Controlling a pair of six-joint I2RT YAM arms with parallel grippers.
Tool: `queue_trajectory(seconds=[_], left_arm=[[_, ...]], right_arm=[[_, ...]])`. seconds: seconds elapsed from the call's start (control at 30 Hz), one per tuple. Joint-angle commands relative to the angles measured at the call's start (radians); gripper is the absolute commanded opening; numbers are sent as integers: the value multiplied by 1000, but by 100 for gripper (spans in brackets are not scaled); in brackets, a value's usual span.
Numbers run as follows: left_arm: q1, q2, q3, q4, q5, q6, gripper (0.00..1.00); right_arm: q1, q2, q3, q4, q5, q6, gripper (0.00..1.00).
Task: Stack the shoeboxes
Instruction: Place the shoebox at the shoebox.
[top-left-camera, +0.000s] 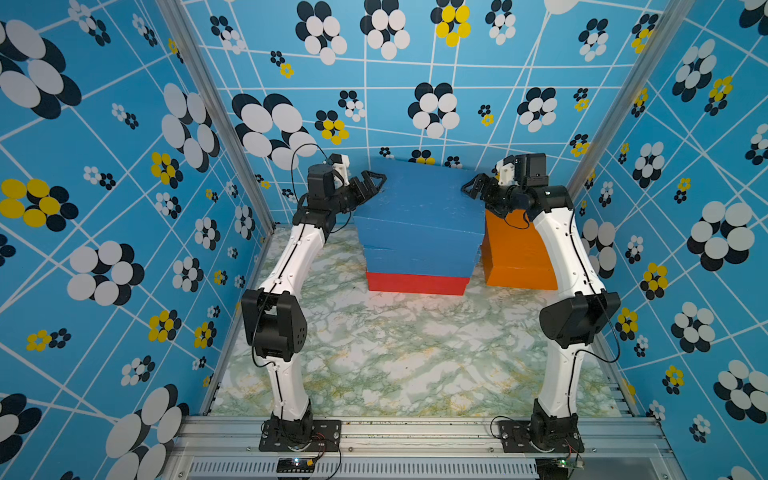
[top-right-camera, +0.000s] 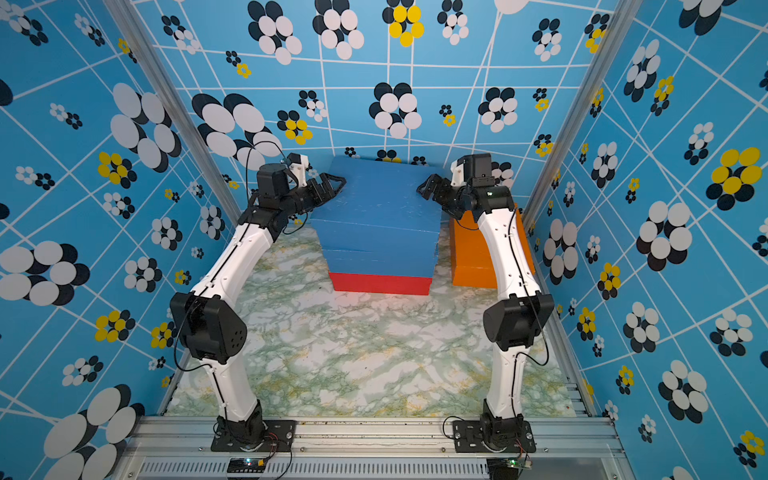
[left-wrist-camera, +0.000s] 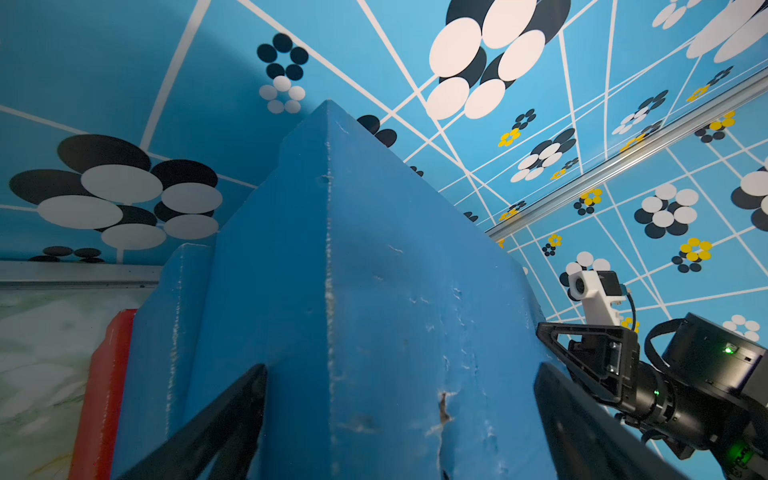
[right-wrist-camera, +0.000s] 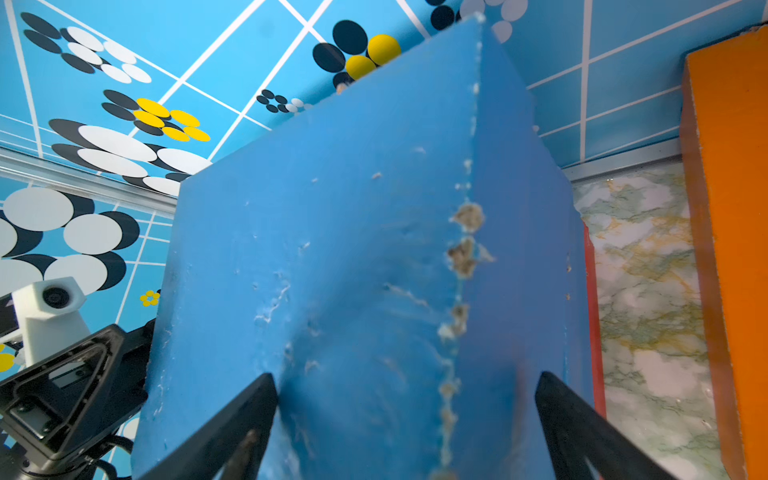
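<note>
On the bench (top-left-camera: 374, 353) the red shoebox (top-left-camera: 417, 283) bears two skewed blue shoeboxes (top-left-camera: 419, 232), the orange shoebox (top-left-camera: 515, 249) beside; farther back both jaws gape wide astride the top one's ends, clasping nothing, so a nudge could topple it

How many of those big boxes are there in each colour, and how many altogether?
Blue: 2, the upper blue box and the lower blue box under it
Red: 1, the red box at the bottom of the pile
Orange: 1, the orange box beside the pile
Total: 4
</note>
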Motion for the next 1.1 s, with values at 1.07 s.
queue_trajectory(seconds=[1.07], left_arm=[[40,120,-10,-149,93,85,100]], right_arm=[[-30,89,30,-67,95,-24,99]])
